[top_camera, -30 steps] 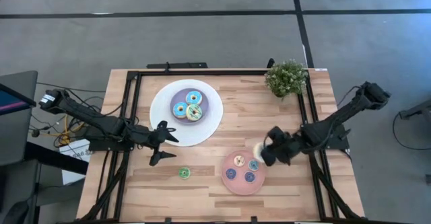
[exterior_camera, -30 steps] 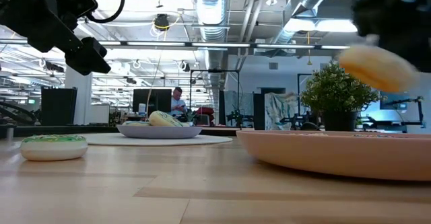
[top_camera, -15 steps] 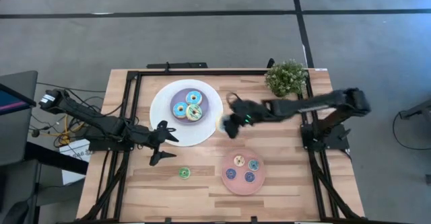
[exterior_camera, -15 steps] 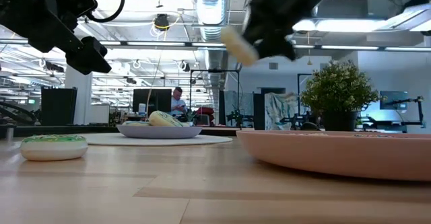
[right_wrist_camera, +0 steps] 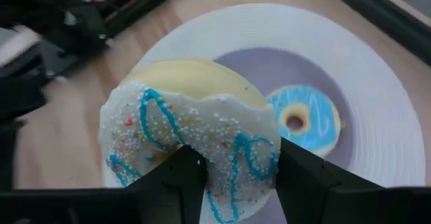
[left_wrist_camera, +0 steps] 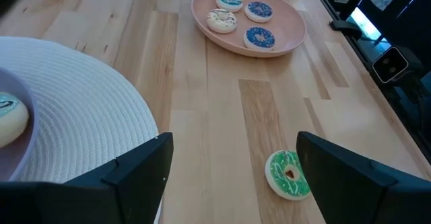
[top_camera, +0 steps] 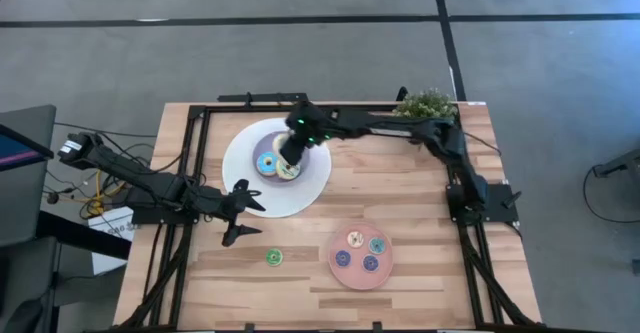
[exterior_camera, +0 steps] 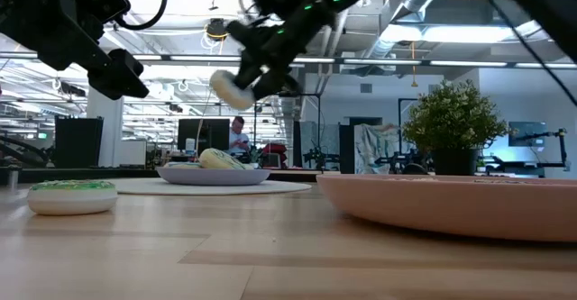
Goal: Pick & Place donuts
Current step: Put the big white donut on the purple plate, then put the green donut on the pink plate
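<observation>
My right gripper (top_camera: 289, 159) hangs over the lilac plate (top_camera: 264, 149), which rests on the white plate (top_camera: 312, 183). It is shut on a larger donut with white icing and blue drizzle (right_wrist_camera: 195, 133), seen in the low view as a pale donut (exterior_camera: 232, 88) high above the plates. A blue-iced donut (right_wrist_camera: 302, 120) lies on the lilac plate. My left gripper (left_wrist_camera: 232, 183) is open and hovers by the white plate's near-left edge (top_camera: 245, 213). A green mini donut (left_wrist_camera: 289, 175) lies flat on the wood. The pink plate (top_camera: 337, 243) holds several mini donuts. My right gripper pinches the white-iced donut between its two fingers (right_wrist_camera: 172, 183), one on each side of the ring's edge (right_wrist_camera: 202, 160). The fingers slant down at it from the table's right. The donut is lifted clear above the lilac plate and tilted.
A potted plant (top_camera: 426, 109) stands at the far right corner. Black frame rails (top_camera: 198, 163) run along the table's sides and far edge. Bare wood lies between the white plate and the pink plate (left_wrist_camera: 296, 39). A person (exterior_camera: 238, 138) sits far off in the room behind.
My right gripper has swung with the donut from beside the pink plate's far right edge toward the table's far left, ending above the lilac plate. The donut stayed in its hold, clear of the table.
</observation>
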You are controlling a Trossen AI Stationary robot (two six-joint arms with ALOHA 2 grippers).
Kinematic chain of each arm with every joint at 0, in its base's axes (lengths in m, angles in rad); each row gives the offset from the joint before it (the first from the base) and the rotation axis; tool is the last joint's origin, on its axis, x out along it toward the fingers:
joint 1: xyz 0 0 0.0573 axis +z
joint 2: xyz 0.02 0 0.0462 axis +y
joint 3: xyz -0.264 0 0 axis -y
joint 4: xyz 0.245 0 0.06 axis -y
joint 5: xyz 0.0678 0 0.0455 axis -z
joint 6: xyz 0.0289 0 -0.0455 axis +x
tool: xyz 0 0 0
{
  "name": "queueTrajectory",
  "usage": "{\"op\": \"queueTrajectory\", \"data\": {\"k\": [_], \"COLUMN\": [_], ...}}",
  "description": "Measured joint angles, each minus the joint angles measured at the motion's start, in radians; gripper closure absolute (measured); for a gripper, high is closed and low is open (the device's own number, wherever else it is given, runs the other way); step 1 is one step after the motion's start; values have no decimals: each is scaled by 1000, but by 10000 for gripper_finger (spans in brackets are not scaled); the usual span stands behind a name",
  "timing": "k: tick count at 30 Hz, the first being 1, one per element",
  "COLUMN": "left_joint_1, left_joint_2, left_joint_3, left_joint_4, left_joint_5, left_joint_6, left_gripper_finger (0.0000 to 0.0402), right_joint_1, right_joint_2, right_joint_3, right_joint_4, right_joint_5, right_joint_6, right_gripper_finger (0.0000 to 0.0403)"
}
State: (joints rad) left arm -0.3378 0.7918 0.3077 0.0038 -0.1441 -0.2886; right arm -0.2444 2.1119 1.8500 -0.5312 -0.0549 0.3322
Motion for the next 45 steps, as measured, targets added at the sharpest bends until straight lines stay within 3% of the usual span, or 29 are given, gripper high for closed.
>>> {"op": "queueTrajectory", "data": {"k": [9,14,26,45], "left_joint_1": [0,0,1,1], "left_joint_2": [0,0,0,0], "left_joint_3": [0,0,0,0], "left_joint_4": [-22,-24,-46,-62], "left_joint_5": [-1,-1,-3,-3], "left_joint_6": [0,0,-2,-4], "left_gripper_finger": [93,93,93,93], "right_joint_1": [-37,-64,-82,-72], "right_joint_2": [328,364,419,424], "right_joint_3": [505,484,484,483], "right_joint_4": [-275,-232,-235,-231], "right_joint_5": [-18,-126,-98,-74], "right_joint_6": [-106,-101,-105,-127], "right_gripper_finger": [257,262,250,170]}}
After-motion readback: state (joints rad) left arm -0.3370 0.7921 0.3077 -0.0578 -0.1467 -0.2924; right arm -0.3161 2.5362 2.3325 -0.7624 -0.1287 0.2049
